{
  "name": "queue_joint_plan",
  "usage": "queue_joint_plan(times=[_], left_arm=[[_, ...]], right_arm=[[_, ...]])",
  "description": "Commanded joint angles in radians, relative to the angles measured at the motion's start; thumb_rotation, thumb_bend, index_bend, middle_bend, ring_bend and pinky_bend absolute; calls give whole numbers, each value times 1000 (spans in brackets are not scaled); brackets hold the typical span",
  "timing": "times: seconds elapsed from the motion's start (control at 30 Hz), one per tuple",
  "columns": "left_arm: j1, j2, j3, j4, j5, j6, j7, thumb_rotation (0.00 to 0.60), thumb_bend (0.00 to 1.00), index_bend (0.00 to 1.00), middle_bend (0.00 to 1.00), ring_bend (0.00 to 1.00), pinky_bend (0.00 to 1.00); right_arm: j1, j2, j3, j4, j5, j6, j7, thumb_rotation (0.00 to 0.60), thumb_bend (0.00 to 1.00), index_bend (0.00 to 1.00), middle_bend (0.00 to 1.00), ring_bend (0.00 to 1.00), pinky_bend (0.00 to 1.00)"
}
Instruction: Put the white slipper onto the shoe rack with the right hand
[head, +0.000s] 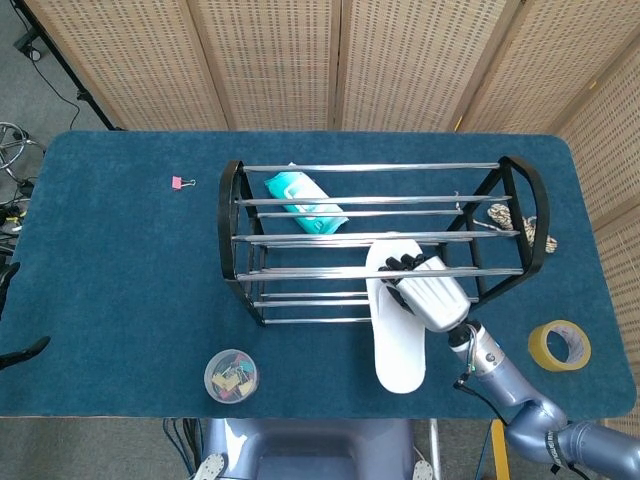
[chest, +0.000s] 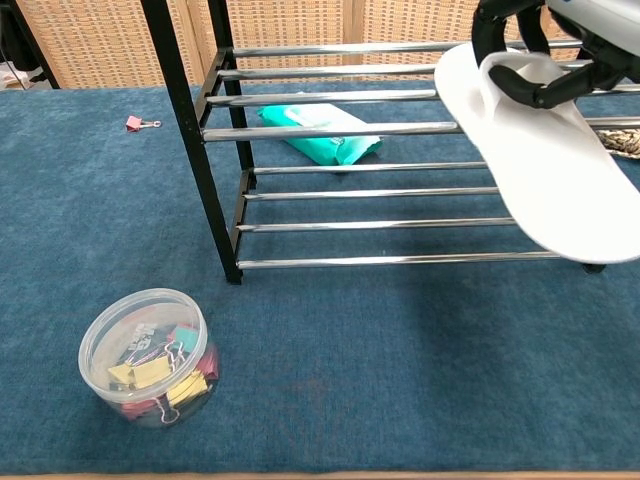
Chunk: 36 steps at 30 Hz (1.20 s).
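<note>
Blue table (head: 120, 300) w/ shoe rack (head: 380, 240) mid; my right hand (head: 425, 290) grips white slipper (head: 397, 340) toe-first over rack's front bars, to slide it on.

The shoe rack (head: 380, 240) stands mid-worktop (head: 110, 300), a packet (head: 305, 202) beneath its rear rails. The slipper (head: 397, 320), held by the right hand (head: 425, 290), overlaps the rack's front rails at 5 o'clock. A clip tub (head: 231, 376) sits at 7 o'clock, a tape roll (head: 559, 345) at 4, a lone clip (head: 182, 182) at 10.
</note>
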Motion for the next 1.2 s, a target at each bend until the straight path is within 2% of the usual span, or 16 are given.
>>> queue_joint_plan(times=[0.03, 0.53, 1.2], left_arm=[[0, 1, -1, 0, -1, -1, -3, 600, 0, 0, 0, 0, 0], [1, 8, -4, -1, -7, -1, -18, 600, 0, 0, 0, 0, 0], [-2, 13, -5, 0, -13, -12, -33, 600, 0, 0, 0, 0, 0]], right_arm=[[11, -12, 16, 9, 32, -20, -4, 600, 620, 626, 567, 664, 855], [68, -27, 91, 35, 171, -92, -52, 600, 620, 627, 569, 664, 855], [101, -95, 128, 141, 272, -79, -61, 600, 620, 621, 565, 661, 845]])
